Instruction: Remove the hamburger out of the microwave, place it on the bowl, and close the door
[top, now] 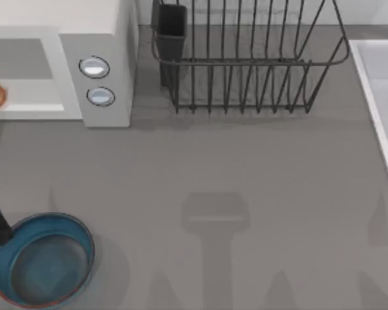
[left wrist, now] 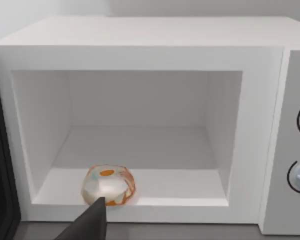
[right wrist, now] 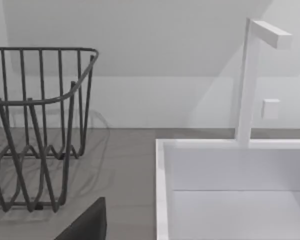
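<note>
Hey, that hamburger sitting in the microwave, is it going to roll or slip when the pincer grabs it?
The hamburger looks small and rounded, so it may roll if nudged off-centre. Its glossy surface suggests it could slip between fingers. It sits at the front edge of the microwave cavity floor, so a push might tip it out.

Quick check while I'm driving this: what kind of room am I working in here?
Most likely a simulated kitchen counter. A microwave stands open with a hamburger inside, a black wire dish rack sits beside it, and a white sink with a faucet lies at the table's right. A bowl waits in front.
</note>
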